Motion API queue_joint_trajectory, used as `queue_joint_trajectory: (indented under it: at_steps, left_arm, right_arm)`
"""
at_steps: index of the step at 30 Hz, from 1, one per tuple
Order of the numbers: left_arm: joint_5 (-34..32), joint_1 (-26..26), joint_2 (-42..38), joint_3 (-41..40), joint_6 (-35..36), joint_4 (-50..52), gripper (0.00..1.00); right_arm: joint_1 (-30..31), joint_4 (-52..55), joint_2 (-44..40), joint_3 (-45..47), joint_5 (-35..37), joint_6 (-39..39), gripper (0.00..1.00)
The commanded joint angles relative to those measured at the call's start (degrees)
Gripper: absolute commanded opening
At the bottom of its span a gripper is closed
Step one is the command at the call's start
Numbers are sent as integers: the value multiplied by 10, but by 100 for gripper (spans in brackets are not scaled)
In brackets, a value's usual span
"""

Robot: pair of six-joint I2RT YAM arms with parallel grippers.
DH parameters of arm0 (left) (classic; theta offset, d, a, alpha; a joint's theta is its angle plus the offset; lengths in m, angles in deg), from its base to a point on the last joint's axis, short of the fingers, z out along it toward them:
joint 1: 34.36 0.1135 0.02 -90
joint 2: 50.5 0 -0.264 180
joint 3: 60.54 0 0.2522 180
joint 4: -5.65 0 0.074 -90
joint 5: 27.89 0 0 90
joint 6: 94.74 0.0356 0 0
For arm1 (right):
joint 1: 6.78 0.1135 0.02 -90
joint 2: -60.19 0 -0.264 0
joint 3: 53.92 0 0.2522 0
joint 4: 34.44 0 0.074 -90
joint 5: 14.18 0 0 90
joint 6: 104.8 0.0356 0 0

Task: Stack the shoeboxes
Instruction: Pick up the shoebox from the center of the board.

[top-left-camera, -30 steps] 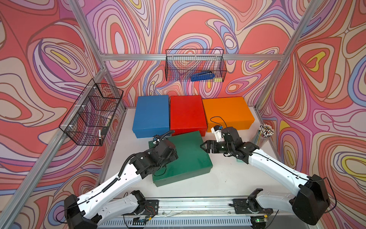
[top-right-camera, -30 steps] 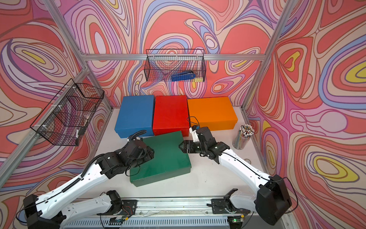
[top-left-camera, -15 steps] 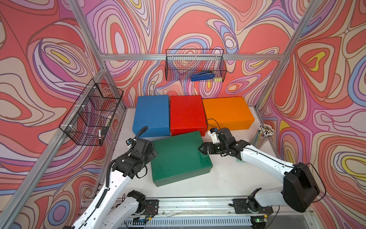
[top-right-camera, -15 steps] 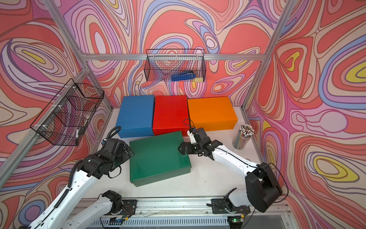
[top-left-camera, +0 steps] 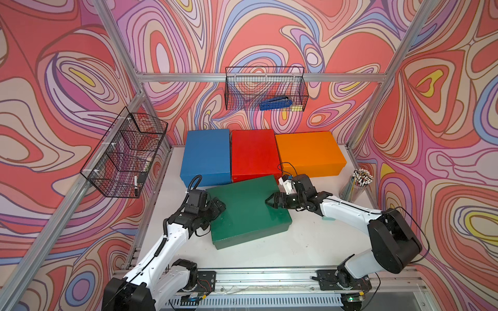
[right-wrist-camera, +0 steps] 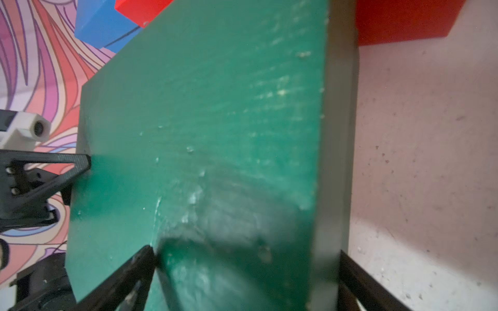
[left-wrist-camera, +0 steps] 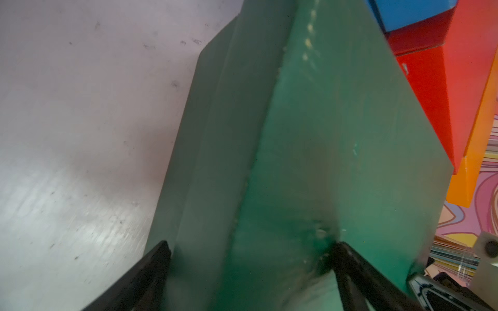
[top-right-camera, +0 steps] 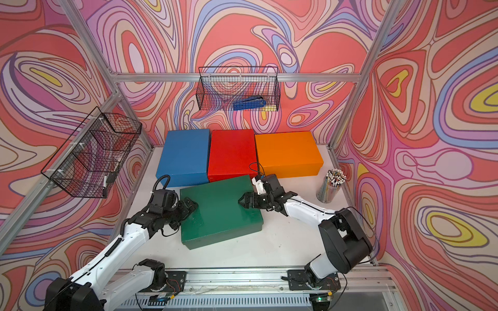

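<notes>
The dark green shoebox (top-left-camera: pixel 248 207) lies slightly turned on the white table, in front of the blue (top-left-camera: pixel 206 156), red (top-left-camera: pixel 254 154) and orange (top-left-camera: pixel 310 153) shoeboxes, which stand side by side along the back. My left gripper (top-left-camera: pixel 218 208) is open at the green box's left edge. In the left wrist view its jaws (left-wrist-camera: pixel 250 250) straddle that edge, one finger on the lid and one beside the wall. My right gripper (top-left-camera: pixel 267 201) is open at the right edge, and its jaws (right-wrist-camera: pixel 245 253) straddle it the same way.
A black wire basket (top-left-camera: pixel 124 153) hangs on the left wall. Another (top-left-camera: pixel 265 88) on the back wall holds a blue stapler (top-left-camera: pixel 275 103). A clear cup of pencils (top-left-camera: pixel 355 185) stands at the right, beside the right arm. The arms' rail (top-left-camera: pixel 256 277) runs along the front.
My left arm has drawn back from over the green lid to its left edge, and its jaws have widened. The right gripper has crept a little further over the right edge. The box has shifted slightly back and to the right.
</notes>
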Motion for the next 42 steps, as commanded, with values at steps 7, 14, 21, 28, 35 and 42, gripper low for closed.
queue_joint_trajectory:
  at_steps: [7, 14, 21, 28, 35, 42]
  left_arm:
    - [77, -25, 29, -5, -29, -35, 84]
    - [58, -40, -20, 55, -30, 39, 85]
    - [47, -55, -81, 81, -45, 80, 85]
    - [23, -58, -134, 129, -53, 105, 86]
    - [1, -60, -63, 265, 5, 94, 87]
    - [-32, -56, 62, 380, 82, 65, 89]
  right_arm:
    - [24, -92, 7, 20, -132, 59, 84]
    - [104, 54, -21, -65, -82, -20, 78]
    - [122, 64, -43, -94, -86, -2, 74]
    - [126, 95, -39, -161, -93, -22, 72]
    - [125, 117, -4, -257, -91, -72, 72]
    - [95, 102, 86, -343, -86, -112, 71]
